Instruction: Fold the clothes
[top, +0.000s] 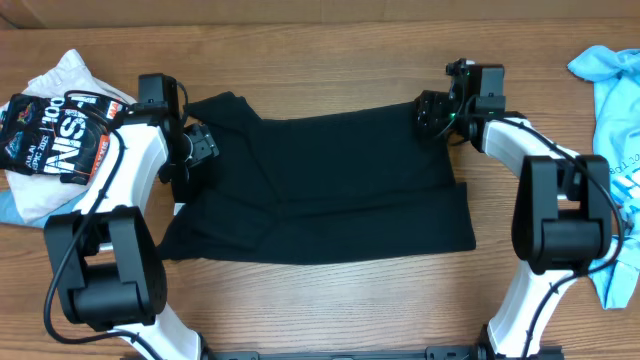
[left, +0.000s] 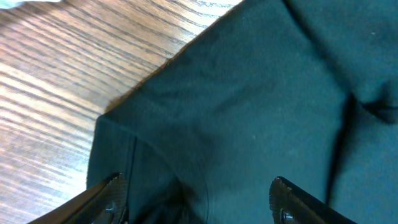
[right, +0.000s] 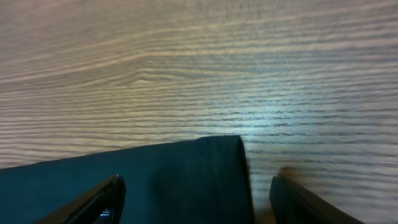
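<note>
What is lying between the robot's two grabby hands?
The black shirt lies spread out between the left gripper and the right gripper, one near each top corner. The overhead view shows it best.

the wooden table before me is pale brown with a fine, straight grain. at my far left a black garment with white and red lettering lies crumpled on top of a white cloth. at my far right a light blue shirt lies rumpled, cut off by the picture's edge, with some dark print on it.
</note>
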